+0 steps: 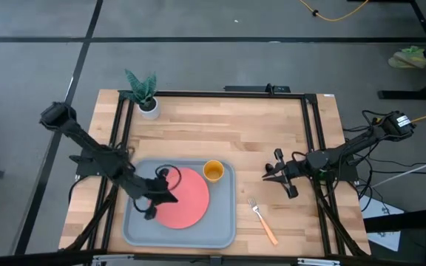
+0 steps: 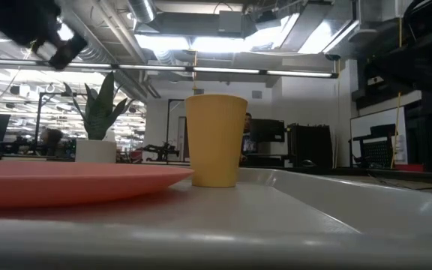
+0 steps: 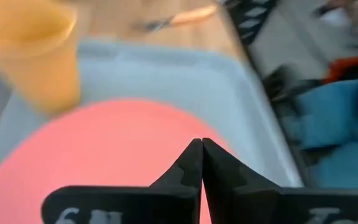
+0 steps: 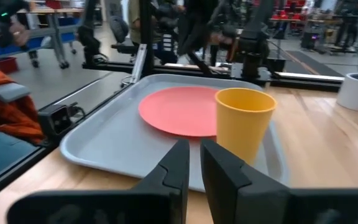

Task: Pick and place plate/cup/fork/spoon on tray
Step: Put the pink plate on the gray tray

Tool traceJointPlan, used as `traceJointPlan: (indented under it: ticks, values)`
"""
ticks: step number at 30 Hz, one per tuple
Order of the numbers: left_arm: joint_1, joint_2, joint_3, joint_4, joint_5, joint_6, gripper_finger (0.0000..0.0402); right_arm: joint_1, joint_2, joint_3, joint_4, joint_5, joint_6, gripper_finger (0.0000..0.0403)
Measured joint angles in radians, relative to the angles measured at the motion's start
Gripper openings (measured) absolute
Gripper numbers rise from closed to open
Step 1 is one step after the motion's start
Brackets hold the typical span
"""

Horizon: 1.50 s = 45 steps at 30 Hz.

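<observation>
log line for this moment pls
tray: plate, cup on it | fork: on table | left pincer: shut, over plate | right pincer: empty, off tray

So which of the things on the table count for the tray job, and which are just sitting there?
Job items:
- tray
- plate, on the tray
- cup, on the tray
- fork, on the bare table beside the tray
No spoon in view.

Just lying about:
- potted plant at the far edge
</observation>
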Motion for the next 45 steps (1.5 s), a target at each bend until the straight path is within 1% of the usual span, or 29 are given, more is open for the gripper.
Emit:
traceJointPlan:
  ticks: [2,5,8,13,20,32,37,41,45]
  values:
    - [-0.005,0.057,0.004,-0.004,-0.027,-0.099,0.0000,0.000,0.000,0.000,-0.005,0.013,0.015,0.0045]
    - [-0.005,0.122,0.005,-0.001,-0.027,-0.254,0.0000,0.000,0.000,0.000,-0.013,0.014,0.027,0.0045]
    - [-0.005,0.177,0.005,-0.002,-0.029,-0.310,0.0000,0.000,0.000,0.000,-0.033,0.014,0.051,0.0045]
    - [-0.005,0.257,0.005,-0.002,-0.034,-0.329,0.0000,0.000,0.001,0.000,-0.054,0.013,0.101,0.0045]
    - [-0.006,0.311,0.006,0.001,-0.050,-0.342,0.0000,0.000,0.001,0.000,-0.054,0.013,0.097,0.0045]
    - [-0.006,0.323,0.006,-0.005,-0.050,-0.342,0.0000,0.000,0.001,0.001,-0.065,0.011,0.095,0.0045]
    - [-0.013,0.351,0.006,-0.008,-0.038,-0.343,0.0000,0.000,0.001,0.001,-0.091,0.011,0.096,0.0045]
    - [-0.017,0.370,0.008,-0.003,-0.033,-0.390,0.0000,0.000,0.001,0.001,-0.095,0.011,0.097,0.0045]
    - [-0.027,0.368,0.008,-0.005,-0.017,-0.392,0.0000,0.000,0.000,0.001,-0.095,0.011,0.097,0.0045]
